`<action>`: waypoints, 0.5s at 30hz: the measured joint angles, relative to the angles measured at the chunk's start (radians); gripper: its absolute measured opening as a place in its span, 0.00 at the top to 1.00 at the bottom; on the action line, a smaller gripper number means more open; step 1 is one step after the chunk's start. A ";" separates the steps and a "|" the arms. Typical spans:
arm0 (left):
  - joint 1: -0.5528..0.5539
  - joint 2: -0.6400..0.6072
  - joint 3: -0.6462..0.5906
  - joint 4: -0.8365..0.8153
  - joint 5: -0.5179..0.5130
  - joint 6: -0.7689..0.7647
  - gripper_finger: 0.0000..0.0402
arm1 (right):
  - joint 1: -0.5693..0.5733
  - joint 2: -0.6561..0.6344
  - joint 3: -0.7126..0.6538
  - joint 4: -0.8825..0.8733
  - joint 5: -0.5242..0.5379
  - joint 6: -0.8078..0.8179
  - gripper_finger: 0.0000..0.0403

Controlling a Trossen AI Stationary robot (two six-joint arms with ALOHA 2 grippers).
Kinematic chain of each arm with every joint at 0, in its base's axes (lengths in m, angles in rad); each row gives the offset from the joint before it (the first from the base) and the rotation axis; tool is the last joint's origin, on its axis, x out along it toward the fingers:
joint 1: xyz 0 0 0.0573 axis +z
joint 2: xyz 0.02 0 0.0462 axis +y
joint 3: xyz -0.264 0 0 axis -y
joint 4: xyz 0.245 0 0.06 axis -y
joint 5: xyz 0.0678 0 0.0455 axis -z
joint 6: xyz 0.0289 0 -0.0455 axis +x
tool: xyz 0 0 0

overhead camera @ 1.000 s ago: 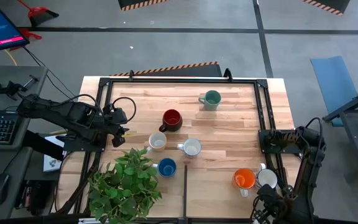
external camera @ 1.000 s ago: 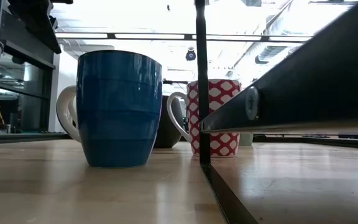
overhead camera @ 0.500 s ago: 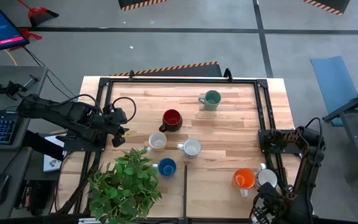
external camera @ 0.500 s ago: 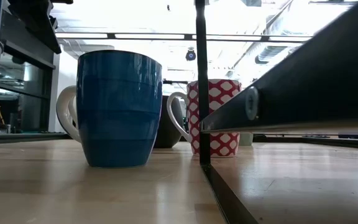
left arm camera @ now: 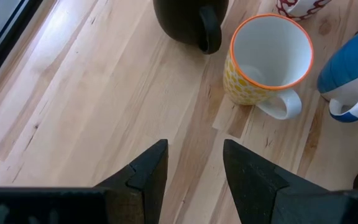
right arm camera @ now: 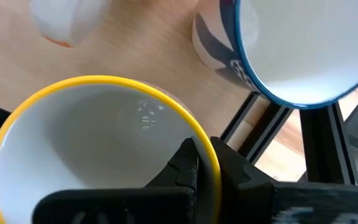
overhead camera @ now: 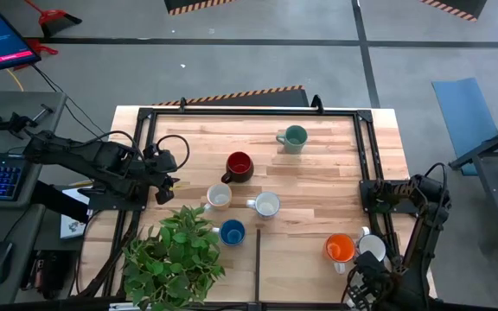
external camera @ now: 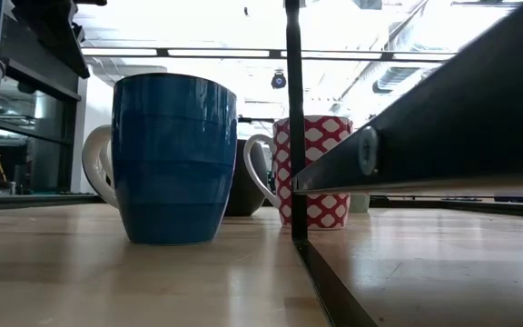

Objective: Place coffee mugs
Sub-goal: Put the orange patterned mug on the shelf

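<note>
From above, several mugs stand on their bases on the wooden table: green (overhead camera: 295, 138), dark red (overhead camera: 239, 166), cream (overhead camera: 219, 197), white (overhead camera: 267, 205), blue (overhead camera: 232, 231), orange (overhead camera: 340, 249) and another white one (overhead camera: 373, 247). My left gripper (overhead camera: 169, 173) hovers open near the table's left edge; its wrist view shows an orange-rimmed yellow mug (left arm camera: 267, 59) ahead of the fingers. My right gripper (overhead camera: 368, 289) is at the near right corner, shut on a yellow-rimmed mug (right arm camera: 92, 149) that the arm hides from above. My right gripper holds the yellow-rimmed mug by its rim (right arm camera: 211, 186), pinched with one finger (right arm camera: 188, 163) inside the cup and the other (right arm camera: 232, 167) outside the wall. The fingers come from above onto the mouth-up mug. Whether its base is on the table cannot be seen.
A leafy potted plant (overhead camera: 175, 255) fills the near left corner. A black metal frame (overhead camera: 249, 111) runs around the table, and a thin rail (overhead camera: 258, 259) crosses the near middle. A blue-rimmed white mug (right arm camera: 303, 50) stands close to the held one. Bare wood lies at the far left and between the green and orange mugs.
</note>
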 joint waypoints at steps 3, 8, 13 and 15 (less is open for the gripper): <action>0.000 0.000 0.000 0.000 0.000 0.020 0.64 | 0.001 0.000 0.000 0.004 -0.013 0.014 1.00; 0.000 0.000 0.000 0.000 0.000 0.039 0.64 | 0.001 0.000 0.000 0.026 -0.010 0.012 0.98; 0.000 0.000 0.000 0.000 0.000 0.039 0.64 | -0.004 0.000 0.000 0.036 -0.007 0.041 0.96; 0.000 0.000 0.000 0.000 0.000 0.039 0.64 | -0.005 0.000 0.000 0.036 -0.003 0.050 0.95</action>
